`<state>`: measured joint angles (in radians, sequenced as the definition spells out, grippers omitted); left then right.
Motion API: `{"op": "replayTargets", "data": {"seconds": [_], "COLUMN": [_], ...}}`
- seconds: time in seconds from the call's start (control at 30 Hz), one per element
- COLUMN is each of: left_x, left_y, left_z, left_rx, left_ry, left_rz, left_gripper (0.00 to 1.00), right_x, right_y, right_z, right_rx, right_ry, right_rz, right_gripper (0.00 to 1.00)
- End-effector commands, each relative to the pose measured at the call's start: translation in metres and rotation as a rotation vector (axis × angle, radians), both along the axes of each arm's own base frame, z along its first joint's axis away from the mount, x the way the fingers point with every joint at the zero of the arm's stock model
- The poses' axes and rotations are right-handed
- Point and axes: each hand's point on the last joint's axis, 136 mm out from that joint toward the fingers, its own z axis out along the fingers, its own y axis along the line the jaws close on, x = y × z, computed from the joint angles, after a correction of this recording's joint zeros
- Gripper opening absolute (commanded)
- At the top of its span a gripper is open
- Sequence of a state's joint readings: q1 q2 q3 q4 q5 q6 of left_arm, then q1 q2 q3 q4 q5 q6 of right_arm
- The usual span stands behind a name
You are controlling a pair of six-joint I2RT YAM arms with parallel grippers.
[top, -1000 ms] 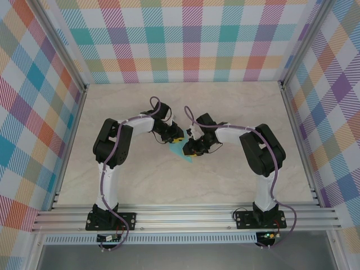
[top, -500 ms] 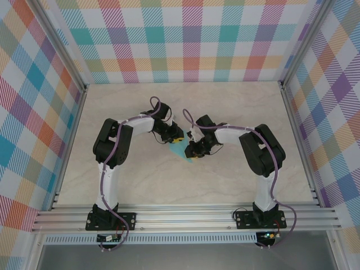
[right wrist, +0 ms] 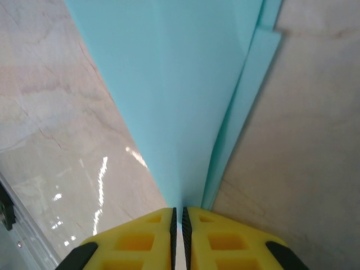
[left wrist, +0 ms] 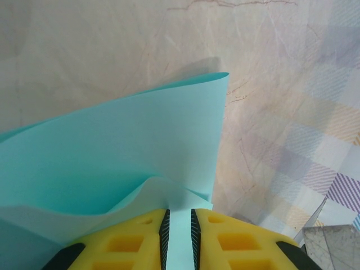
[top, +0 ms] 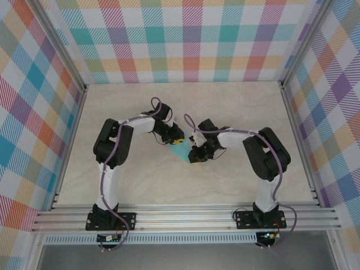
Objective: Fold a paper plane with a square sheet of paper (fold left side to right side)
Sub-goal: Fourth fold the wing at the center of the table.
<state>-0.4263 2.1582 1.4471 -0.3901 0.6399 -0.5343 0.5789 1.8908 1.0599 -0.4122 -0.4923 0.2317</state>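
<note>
The turquoise-blue sheet of paper [top: 181,149] is a small creased pointed shape held between the two arms at mid-table. My left gripper [top: 175,139] is part open at its upper edge; in the left wrist view a strip of paper [left wrist: 140,163] runs between the yellow fingers [left wrist: 126,242], and the sheet bulges upward in loose layers. My right gripper [top: 194,156] is shut on the lower right tip; in the right wrist view the paper [right wrist: 180,101] narrows into the nearly touching fingers [right wrist: 140,242], a second layer showing along its right edge.
The beige marble-pattern table [top: 225,107] is ringed by plaid walls [top: 185,39] with aluminium frame posts. An aluminium rail [top: 185,216] carries both arm bases at the near edge. Cables loop over both forearms.
My right gripper has closed down on the paper's lower tip and shifted slightly down and right. The left gripper has stayed part open and in place.
</note>
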Motion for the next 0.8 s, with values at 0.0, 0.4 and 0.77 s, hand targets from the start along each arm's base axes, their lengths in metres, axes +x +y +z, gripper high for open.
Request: {"op": "replayTargets", "data": {"seconds": [0.0, 0.4, 0.77], "left_x": [-0.018, -0.019, -0.018], "left_y": [0.024, 0.023, 0.022], "left_z": [-0.034, -0.032, -0.03], "left_rx": [0.14, 0.132, 0.123], "left_ry": [0.081, 0.077, 0.07], "left_rz": [0.02, 0.017, 0.02], "left_gripper": [0.2, 0.2, 0.2], "right_x": [-0.064, -0.027, 0.036], "right_y": [-0.041, -0.021, 0.026], "right_z": [-0.02, 0.046, 0.037], "right_rx": [-0.186, -0.044, 0.078], "right_ry": [0.205, 0.011, -0.051], "right_rz": [0.047, 0.001, -0.088], "right_gripper": [0.13, 0.15, 0.14]}}
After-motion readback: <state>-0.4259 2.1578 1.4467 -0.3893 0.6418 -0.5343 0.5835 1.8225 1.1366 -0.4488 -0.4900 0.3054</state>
